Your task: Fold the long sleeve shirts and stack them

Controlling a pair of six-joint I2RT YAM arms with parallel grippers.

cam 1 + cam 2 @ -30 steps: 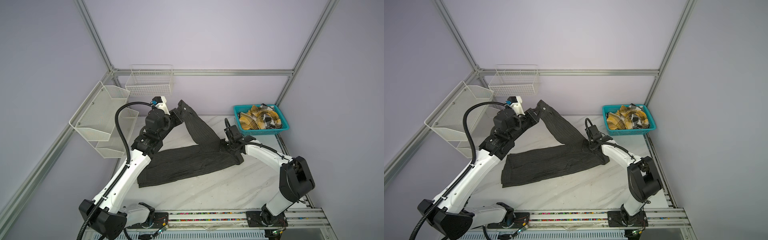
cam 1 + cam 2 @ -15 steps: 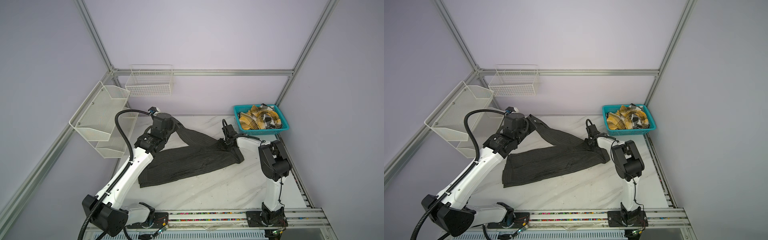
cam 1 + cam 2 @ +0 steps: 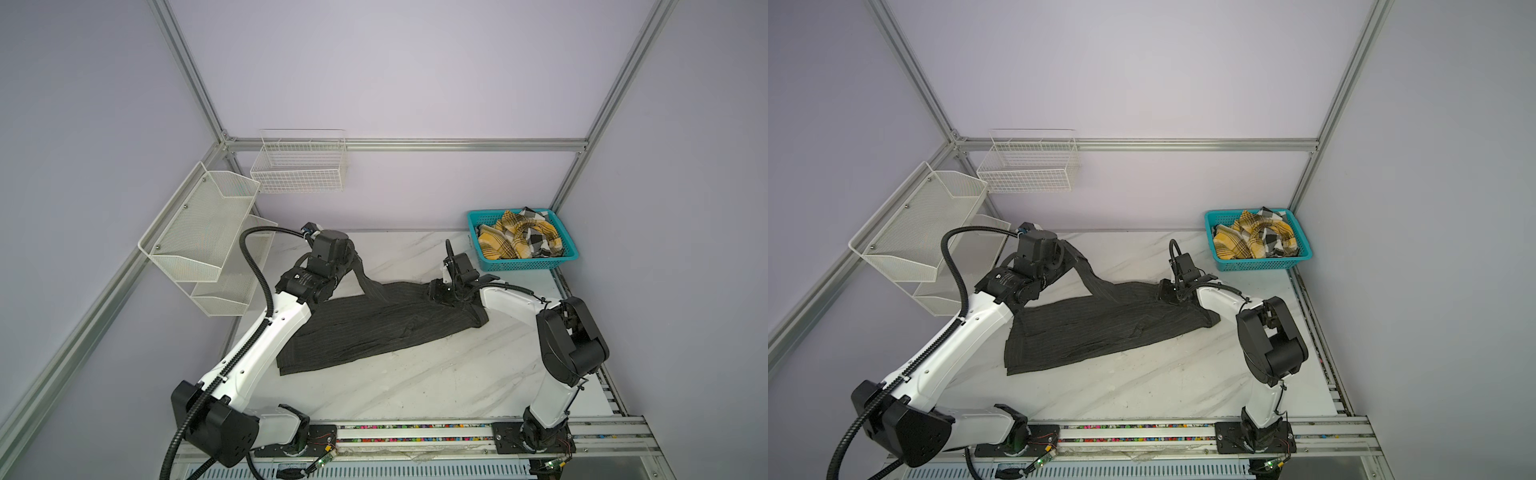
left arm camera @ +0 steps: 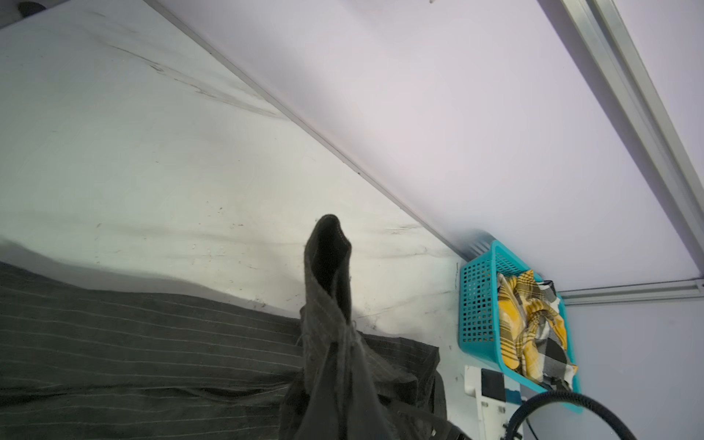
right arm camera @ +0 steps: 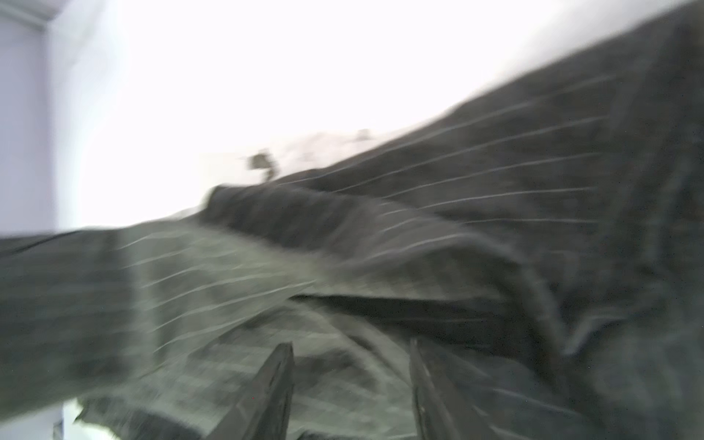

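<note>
Ok so, starting up front: the marble table [image 3: 415,386] is sitting bare between the two arm bases. Just past that, the charcoal pinstripe shirt [image 3: 374,332] is lying on the table as a long, roughly folded band. It's running from the near side of the left claw [image 3: 354,258] across to right under the right claw [image 3: 437,291].

The left claw is clamping shut on the shirt's sleeve [image 3: 366,283]. The sleeve is hanging from it and sloping down onto the shirt body, heading toward the right claw. In the left wrist view the cuff [image 4: 327,244] is poking out past the grip.

The right claw is hovering low over the collar end of the shirt. The right wrist view is pretty blurry, but its two fingers [image 5: 282,373] are standing clearly apart with cloth lying beyond them, so it's open and I'm not seeing it pinching anything.

Further back, just beyond the right claw and off to its outer side, the plaid shirt [image 3: 519,239] is sitting crumpled in the teal basket [image 3: 528,264].

Past the left claw, the mesh shelves [image 3: 199,224] are hanging on the side wall and the wire basket [image 3: 299,166] is hanging on the back wall.
</note>
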